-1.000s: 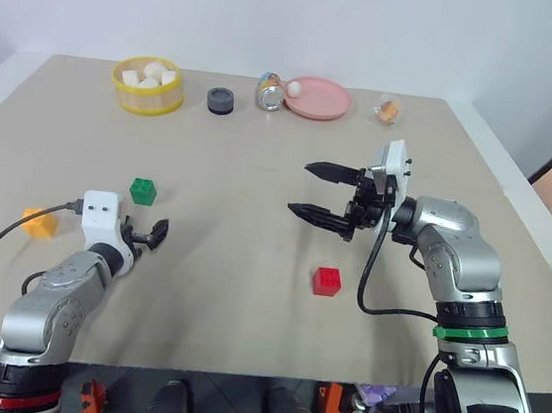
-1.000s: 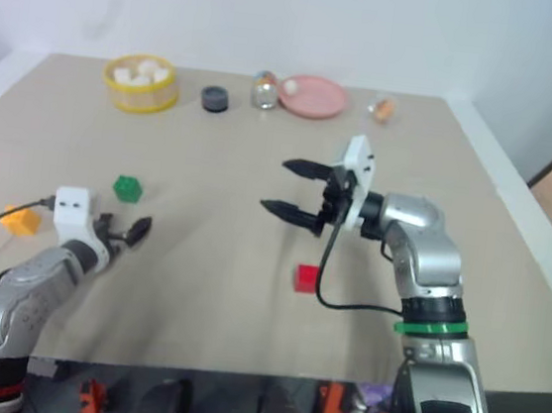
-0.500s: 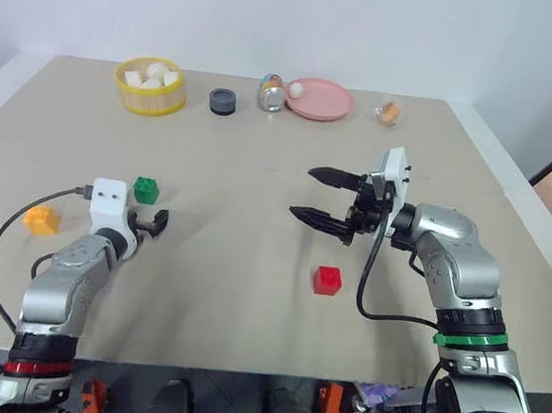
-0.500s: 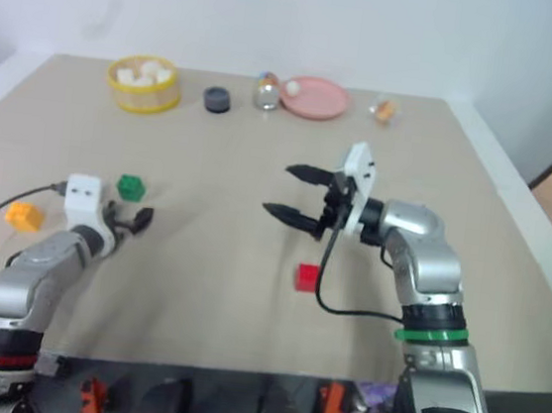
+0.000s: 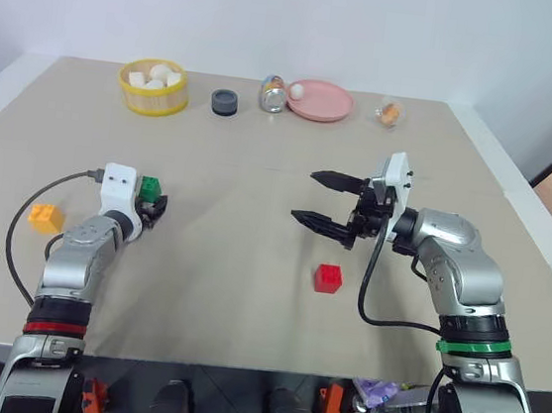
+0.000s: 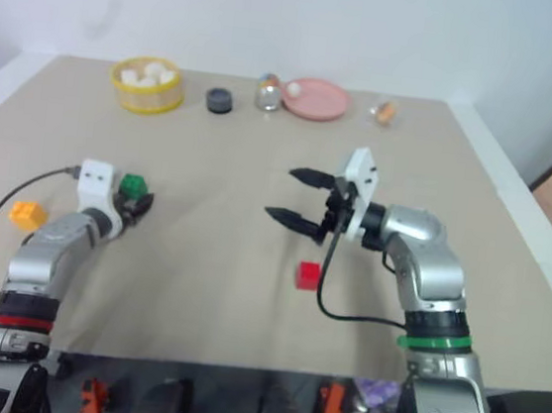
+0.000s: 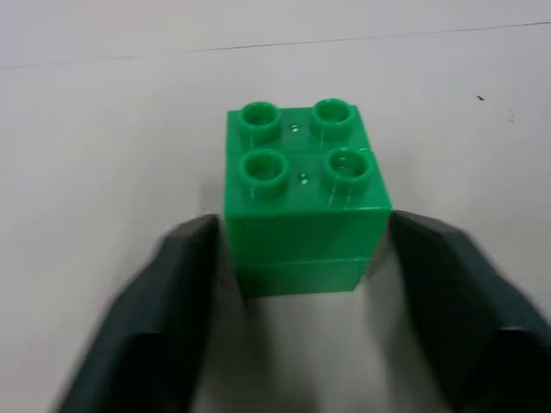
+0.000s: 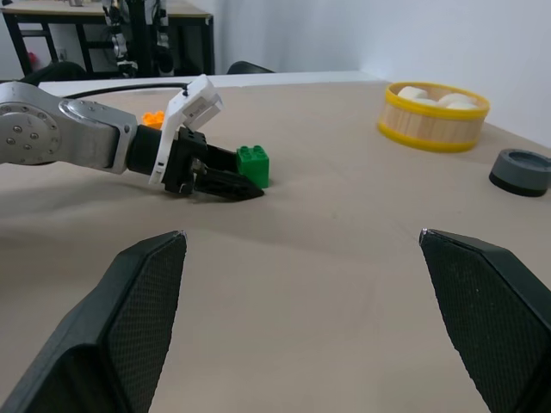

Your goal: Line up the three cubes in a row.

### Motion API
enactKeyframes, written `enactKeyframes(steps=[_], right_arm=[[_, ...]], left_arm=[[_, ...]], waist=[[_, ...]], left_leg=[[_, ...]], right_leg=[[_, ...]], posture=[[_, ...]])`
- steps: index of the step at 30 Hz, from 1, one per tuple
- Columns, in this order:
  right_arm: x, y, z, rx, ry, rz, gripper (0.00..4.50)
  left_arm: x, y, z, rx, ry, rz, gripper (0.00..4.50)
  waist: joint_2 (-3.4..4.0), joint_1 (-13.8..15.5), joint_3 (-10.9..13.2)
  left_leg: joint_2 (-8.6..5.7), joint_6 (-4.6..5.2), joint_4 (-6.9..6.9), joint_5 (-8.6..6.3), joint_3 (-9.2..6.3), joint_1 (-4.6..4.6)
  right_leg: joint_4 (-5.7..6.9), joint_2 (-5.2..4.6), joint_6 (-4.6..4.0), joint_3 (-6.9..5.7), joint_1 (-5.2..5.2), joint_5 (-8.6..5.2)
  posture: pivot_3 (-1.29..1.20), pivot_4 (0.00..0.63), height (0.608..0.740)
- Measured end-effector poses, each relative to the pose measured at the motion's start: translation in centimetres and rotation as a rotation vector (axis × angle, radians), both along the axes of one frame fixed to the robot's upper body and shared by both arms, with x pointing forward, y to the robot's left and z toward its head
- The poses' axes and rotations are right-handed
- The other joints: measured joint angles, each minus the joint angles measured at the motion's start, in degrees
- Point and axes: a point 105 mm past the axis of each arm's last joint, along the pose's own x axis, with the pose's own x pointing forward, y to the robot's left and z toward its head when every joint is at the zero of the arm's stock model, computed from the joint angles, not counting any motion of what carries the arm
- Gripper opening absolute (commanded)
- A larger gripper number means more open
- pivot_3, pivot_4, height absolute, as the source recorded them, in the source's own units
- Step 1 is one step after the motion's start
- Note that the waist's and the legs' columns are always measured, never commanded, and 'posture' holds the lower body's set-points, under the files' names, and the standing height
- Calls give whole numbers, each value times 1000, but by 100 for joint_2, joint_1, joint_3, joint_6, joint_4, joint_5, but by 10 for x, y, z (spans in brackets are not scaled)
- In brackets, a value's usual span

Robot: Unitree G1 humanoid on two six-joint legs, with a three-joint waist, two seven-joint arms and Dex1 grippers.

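You have no row yet: your left gripper (image 7: 301, 284) brackets the green studded plastic cube (image 7: 301, 194) at left, the orange-yellow cube (image 5: 45, 217) and red cube (image 5: 327, 278) lie well apart, and your right gripper (image 5: 315, 198) gapes empty.

Bright, even light falls from overhead; shadows on the table (image 5: 246, 293) are faint, while the left wrist view blurs its near fingers (image 7: 155, 318)

Left hand (image 7: 301, 258) moved forward to the green cube (image 7: 301, 202); fingers went from spread wide to closing in on its two sides.
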Motion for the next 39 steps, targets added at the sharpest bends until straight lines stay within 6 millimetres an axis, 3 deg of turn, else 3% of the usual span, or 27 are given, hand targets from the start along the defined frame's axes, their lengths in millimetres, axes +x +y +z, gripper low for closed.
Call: enactKeyframes(steps=[2,10,12,14,17,20,22,30,39], right_arm=[[0,-1,0,0,-2,-3,4500],[5,-3,-1,3,-5,-20,4500],[5,-2,1,0,-13,-18,4500],[5,0,3,-3,-20,-6,4500],[2,1,3,-2,-4,25,4500],[-9,-4,4,-16,57,91,4500],[-15,-7,7,-22,83,121,4500],[-36,-26,-2,-86,169,145,4500],[-62,-68,-10,-157,211,75,4500]], left_arm=[[-2,0,1,13,-2,-9,1314],[-7,-7,5,77,-5,-95,1321],[-9,-21,7,110,-24,-203,1321],[-16,-48,13,143,-70,-392,1321],[-31,-65,24,183,-131,-605,1321],[-61,-78,29,184,-171,-876,1321],[-81,-82,22,189,-149,-1035,1321],[-115,-102,9,188,-100,-1356,1321],[-111,-136,13,173,-157,-1504,1321]], waist=[[0,0,0],[0,9,0],[0,16,0],[-1,16,1],[-1,13,1],[1,1,2],[1,0,1],[0,32,1],[1,97,1]], left_leg=[[0,1,-3,0,0,-1],[-5,-7,-37,-4,-7,-8],[-6,-9,-38,-6,-7,-15],[-7,-13,-38,-8,-7,-28],[-5,-13,-41,-8,-6,-49],[-2,-11,-47,-10,-1,-54],[-1,-8,-48,-11,-2,-54],[-2,-7,-35,-11,2,-58],[0,-6,-29,-11,3,-55]], right_leg=[[0,0,0,0,0,-13],[-3,0,29,1,-6,-37],[-5,-2,30,1,-12,-39],[-9,-3,31,1,-21,-39],[-6,-2,27,1,-48,-38],[-5,-2,12,3,-59,-40],[-4,-1,10,1,-60,-47],[-4,-6,-7,2,-56,-60],[-3,-1,-1,3,-56,-56]], posture=[[0,150,740],[0,150,740],[0,150,740],[0,150,740],[0,150,740],[0,150,740],[0,150,740],[0,150,740],[0,150,740]])
